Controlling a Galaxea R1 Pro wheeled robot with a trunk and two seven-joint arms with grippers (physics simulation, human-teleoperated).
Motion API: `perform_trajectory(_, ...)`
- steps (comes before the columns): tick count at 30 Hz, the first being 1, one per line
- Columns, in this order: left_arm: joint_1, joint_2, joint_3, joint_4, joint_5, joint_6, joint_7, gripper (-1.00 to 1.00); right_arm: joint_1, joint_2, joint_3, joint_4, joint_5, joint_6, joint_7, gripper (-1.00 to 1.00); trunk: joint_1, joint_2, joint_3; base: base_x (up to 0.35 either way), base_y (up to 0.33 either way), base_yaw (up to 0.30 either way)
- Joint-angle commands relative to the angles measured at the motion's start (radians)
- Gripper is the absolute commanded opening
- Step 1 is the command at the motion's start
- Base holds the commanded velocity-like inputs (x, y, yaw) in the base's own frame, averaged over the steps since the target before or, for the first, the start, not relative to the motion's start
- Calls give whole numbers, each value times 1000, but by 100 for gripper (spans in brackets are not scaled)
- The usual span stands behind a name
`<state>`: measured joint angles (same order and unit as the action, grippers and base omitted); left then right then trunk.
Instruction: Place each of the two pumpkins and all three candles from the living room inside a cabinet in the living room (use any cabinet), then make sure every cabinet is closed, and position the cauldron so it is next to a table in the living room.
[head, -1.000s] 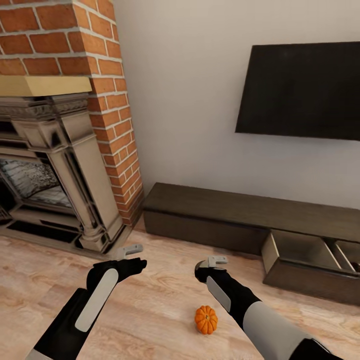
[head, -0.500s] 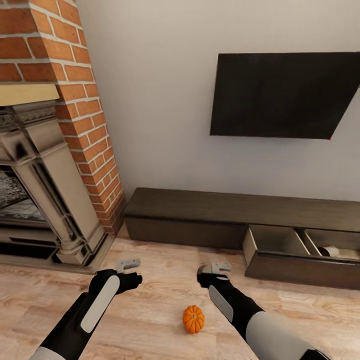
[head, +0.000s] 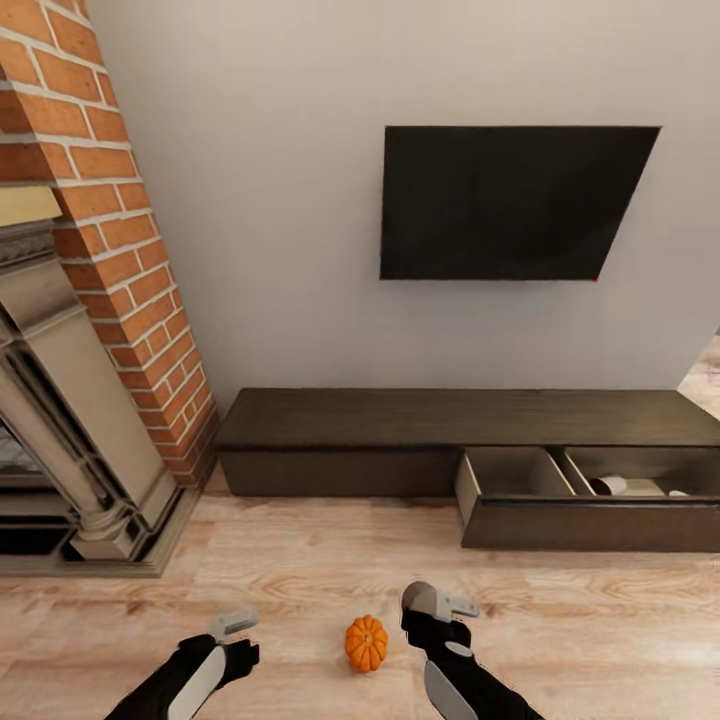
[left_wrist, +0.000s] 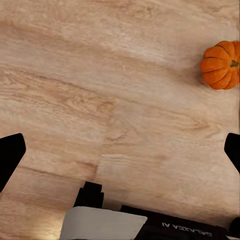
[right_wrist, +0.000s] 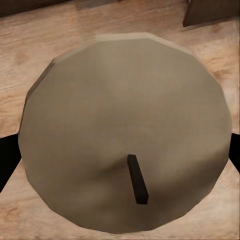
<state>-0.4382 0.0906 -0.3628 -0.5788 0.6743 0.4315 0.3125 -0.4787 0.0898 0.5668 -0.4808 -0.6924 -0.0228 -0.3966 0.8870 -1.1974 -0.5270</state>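
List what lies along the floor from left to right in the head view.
Fireplace base → left gripper → pumpkin → right gripper → open cabinet drawer.

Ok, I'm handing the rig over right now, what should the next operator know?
Left gripper: jaws open, holding nothing, low over the wood floor.
Right gripper: jaws shut on a beige candle.
One pumpkin sits on the floor between the two grippers.
The cabinet is ahead under the TV. Its right drawer is pulled open, and a pale cylinder, possibly a candle, lies in its right compartment.
Left to do: put the held candle in the drawer, fetch this pumpkin, find the remaining items, shut the drawer, and set the cauldron by a table.
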Motion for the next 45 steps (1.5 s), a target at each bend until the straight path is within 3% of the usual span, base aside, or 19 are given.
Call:
perform_trajectory(1,-1,3,-10,10,-3,-24,-8,100,4,0,9,3,-5,-9,-7,-100,-4,7,4,0,0,-213)
perform_trajectory(5,-1,4,-17,47,-24,-78,-33,100,12,1,8,45,-17,-48,-7,-100,-19,35,21,0,0,-212)
perform_trajectory(11,-1,1,-20,100,-33,-94,-39,100,14,2,9,121,-95,-131,-4,-100,-42,77,47,0,0,-211)
perform_trajectory(22,-1,1,-24,105,-35,-132,-40,100,14,1,9,228,-110,-177,29,-100,-84,154,93,0,0,-207)
perform_trajectory(35,-1,3,-25,105,-39,-172,-41,100,14,0,8,229,-110,-204,29,-100,-84,154,94,0,0,-213)
perform_trajectory(40,-1,2,-23,105,-86,-178,-42,100,14,2,7,228,-111,-199,27,-100,-84,154,90,0,0,-121)
perform_trajectory(45,-1,0,-22,105,-96,-178,-42,100,14,3,7,228,-126,-198,28,-100,-84,154,82,0,0,-19)
